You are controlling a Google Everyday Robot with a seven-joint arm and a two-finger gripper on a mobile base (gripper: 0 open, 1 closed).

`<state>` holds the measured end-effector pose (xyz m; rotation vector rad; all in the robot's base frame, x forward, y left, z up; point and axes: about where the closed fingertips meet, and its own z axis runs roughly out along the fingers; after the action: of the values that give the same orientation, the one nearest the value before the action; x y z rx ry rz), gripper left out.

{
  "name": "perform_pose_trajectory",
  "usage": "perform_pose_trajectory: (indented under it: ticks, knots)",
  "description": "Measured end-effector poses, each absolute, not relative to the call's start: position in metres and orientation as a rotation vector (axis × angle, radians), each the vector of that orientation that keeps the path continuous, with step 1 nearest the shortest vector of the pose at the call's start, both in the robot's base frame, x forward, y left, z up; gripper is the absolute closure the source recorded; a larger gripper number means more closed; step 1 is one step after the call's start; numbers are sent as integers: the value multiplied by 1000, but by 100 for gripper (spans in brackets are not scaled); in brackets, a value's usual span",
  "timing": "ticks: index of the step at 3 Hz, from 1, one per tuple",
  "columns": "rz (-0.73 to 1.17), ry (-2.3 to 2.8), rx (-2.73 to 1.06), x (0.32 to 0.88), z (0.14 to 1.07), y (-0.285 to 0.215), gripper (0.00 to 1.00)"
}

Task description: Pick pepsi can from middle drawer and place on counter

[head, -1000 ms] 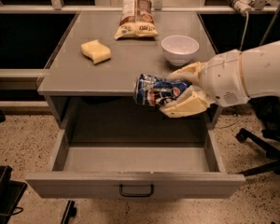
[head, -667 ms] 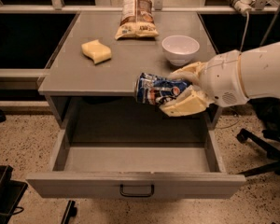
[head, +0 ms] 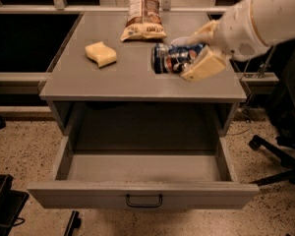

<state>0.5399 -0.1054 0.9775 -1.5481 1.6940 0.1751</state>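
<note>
My gripper point(head: 196, 53) is shut on the pepsi can point(head: 174, 59), a dark-blue can with white and red marks, held on its side above the right part of the counter point(head: 137, 80). One tan finger point(head: 204, 65) lies across the can's front, the other behind it. The white arm comes in from the upper right. The middle drawer point(head: 142, 193) is pulled open below, its inside bare, with a dark bail handle point(head: 144, 200) at the front centre.
On the counter lie a yellow sponge point(head: 101, 53) at the left and a brown-and-white snack bag point(head: 143, 16) at the back. A black office chair base point(head: 278, 156) stands on the floor at the right. A dark object point(head: 2, 205) sits at bottom left.
The gripper has lifted the pepsi can up and back, from in front of the counter's edge to over the counter top. The white bowl is now hidden behind the arm.
</note>
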Motion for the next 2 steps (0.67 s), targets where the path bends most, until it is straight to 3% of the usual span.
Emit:
perform_pose_trajectory:
  ticks: [2]
  knots:
    - [178,1613,-1639,648,968,-88,100]
